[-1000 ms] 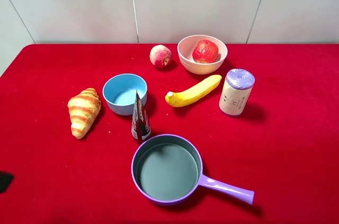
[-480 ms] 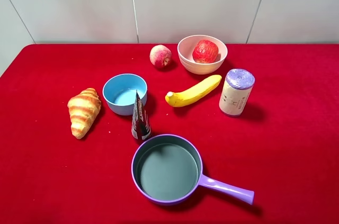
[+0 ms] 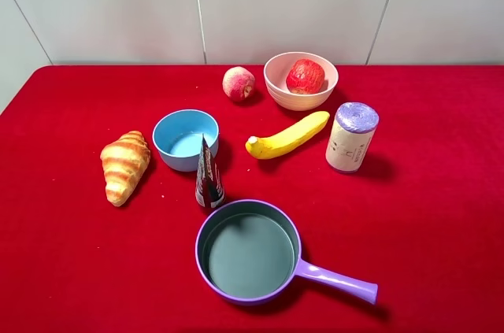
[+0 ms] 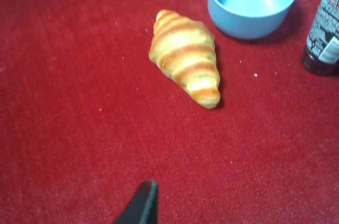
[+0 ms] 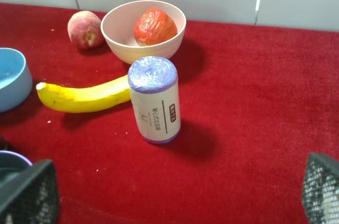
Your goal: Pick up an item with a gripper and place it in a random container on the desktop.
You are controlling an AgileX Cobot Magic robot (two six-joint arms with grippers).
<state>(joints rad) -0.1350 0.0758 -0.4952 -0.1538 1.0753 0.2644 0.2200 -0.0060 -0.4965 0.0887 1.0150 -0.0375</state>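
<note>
Round red apple with yellow patches [image 3: 305, 75] sits inside the pale pink round bowl with cream inside [image 3: 276, 81], upper centre of the high view, on the red-cloth bench [image 3: 441, 215]; so the placing looks done. No arm shows in the high view. Right hand [image 5: 175, 192]: two dark mesh-faced fingertips at the lower corners of its wrist view, spread wide, nothing between them, released. Left hand [image 4: 139, 209]: only one black tip at the lower edge of its wrist view, over bare cloth; cannot tell whether spread or clenched. Handling, as judged: apple looks firm, smooth-skinned and moderately heavy, likely to roll and slip a little; skin appears wrinkled in the right wrist view, so perhaps a softer replica, cannot tell. Best hold would be across its widest middle from above, fingers clearing the bowl rim. Nearby: small pinkish peach [image 3: 239, 83] just left of the bowl, yellow banana [image 3: 287, 136] below it, white cylinder with purple top [image 3: 351, 137] to the right, pale blue bowl [image 3: 185, 138], croissant [image 3: 124, 165], and purple pan [image 3: 248, 250] lower centre.
</note>
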